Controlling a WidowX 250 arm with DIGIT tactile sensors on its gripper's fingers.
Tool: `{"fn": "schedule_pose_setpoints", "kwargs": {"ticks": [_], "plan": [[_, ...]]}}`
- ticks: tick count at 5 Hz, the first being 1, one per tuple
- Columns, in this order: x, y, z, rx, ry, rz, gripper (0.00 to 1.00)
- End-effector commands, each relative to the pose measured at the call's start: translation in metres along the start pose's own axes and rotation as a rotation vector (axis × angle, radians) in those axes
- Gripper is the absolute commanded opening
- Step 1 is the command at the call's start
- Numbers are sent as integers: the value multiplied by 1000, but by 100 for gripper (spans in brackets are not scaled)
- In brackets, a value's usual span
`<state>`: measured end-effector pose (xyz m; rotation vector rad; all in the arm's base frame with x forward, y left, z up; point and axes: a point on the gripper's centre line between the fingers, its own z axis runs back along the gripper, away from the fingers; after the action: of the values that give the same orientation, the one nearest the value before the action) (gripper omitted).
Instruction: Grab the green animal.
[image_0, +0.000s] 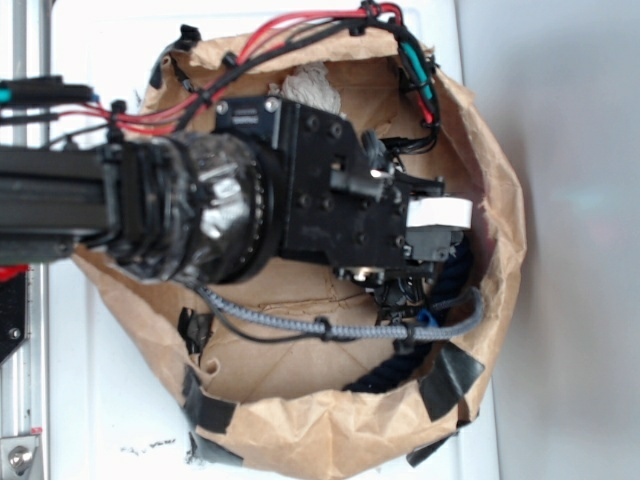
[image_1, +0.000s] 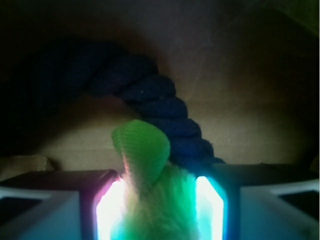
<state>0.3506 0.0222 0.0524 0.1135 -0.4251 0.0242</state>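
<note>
Inspection finds the gripper (image_1: 159, 210) lowered into a brown paper bag (image_0: 480, 130) that lies open on a white worktop (image_0: 100, 420). In the wrist view the green animal (image_1: 150, 200) sits directly between the 2 fingers (image_1: 107, 207), at 6 o'clock in that frame, its plush body filling the gap and one ribbed green flipper standing up toward 12 o'clock. Both lit inner faces lie against the fur, so the fingers appear closed on the toy, though how firmly they press cannot be told. A thick dark navy rope (image_1: 165, 110) curves from 10 o'clock down to just behind the toy at 4 o'clock, touching or nearly touching it. In the exterior view the arm hides the toy entirely; only the rope (image_0: 455, 275) shows near the 4 o'clock side of the bag, with a pale crumpled object (image_0: 315, 85) at 12 o'clock. Risks noted, as judgement: the hold seems to be on soft pile, which compresses, so the toy could slip out on lifting. The rope lies close enough to snag on the right-hand finger or be dragged up with the load. The bag walls stand close around the wrist, and loose cables (image_0: 340, 328) could catch the paper rim during withdrawal.
</note>
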Motion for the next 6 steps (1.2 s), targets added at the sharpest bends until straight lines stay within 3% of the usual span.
{"fn": "schedule_pose_setpoints", "kwargs": {"ticks": [1,2,3,4,5,6], "plan": [[15,2,45,-44,-76,8,0],[15,0,92,-92,-82,20,0],[20,7,139,-144,-4,40,0],[13,7,167,-44,11,50,0],[12,7,175,-2,75,49,0],[10,11,181,-27,97,47,0]]}}
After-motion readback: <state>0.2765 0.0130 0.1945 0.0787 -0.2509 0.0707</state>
